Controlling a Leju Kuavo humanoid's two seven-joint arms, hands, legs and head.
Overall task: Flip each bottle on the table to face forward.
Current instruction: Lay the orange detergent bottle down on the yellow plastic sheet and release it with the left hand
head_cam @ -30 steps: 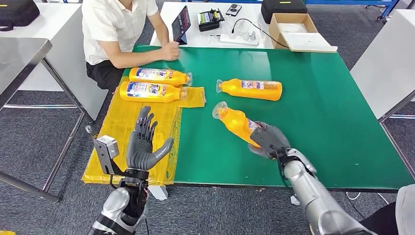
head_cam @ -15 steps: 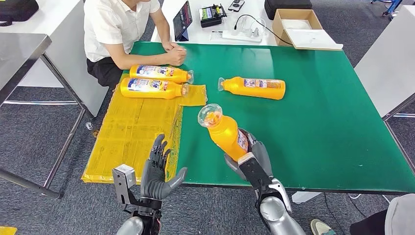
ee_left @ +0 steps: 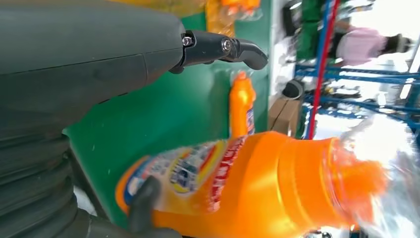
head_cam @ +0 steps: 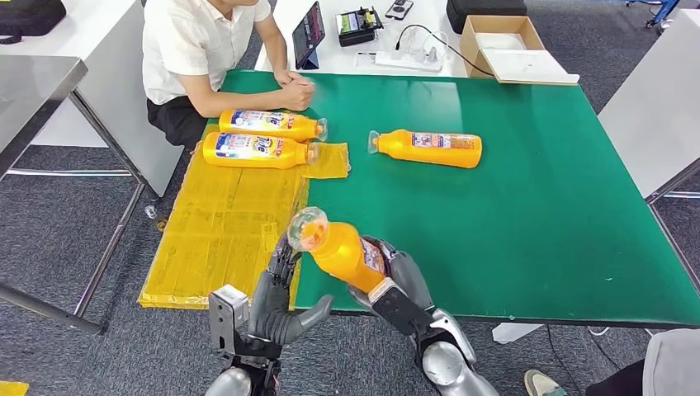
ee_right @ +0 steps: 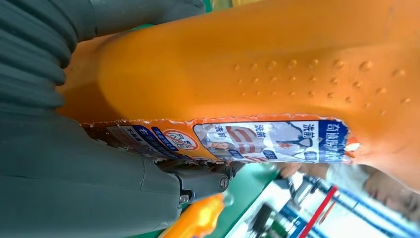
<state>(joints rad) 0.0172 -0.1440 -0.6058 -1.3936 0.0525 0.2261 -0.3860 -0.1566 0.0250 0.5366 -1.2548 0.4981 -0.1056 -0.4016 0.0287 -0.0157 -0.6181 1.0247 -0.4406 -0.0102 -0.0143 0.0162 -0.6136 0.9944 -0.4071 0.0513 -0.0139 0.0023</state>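
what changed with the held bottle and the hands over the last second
The right hand has lifted its orange bottle off the green table and carried it toward the open left hand, which now sits right beside it. The other three bottles kept their places: one on the green, two by the person.

An orange bottle (head_cam: 345,252) with a blue, red and white label is showing at lower centre; the green worktop (head_cam: 536,206) is lying behind, a yellow sheet (head_cam: 223,223) covering its left.
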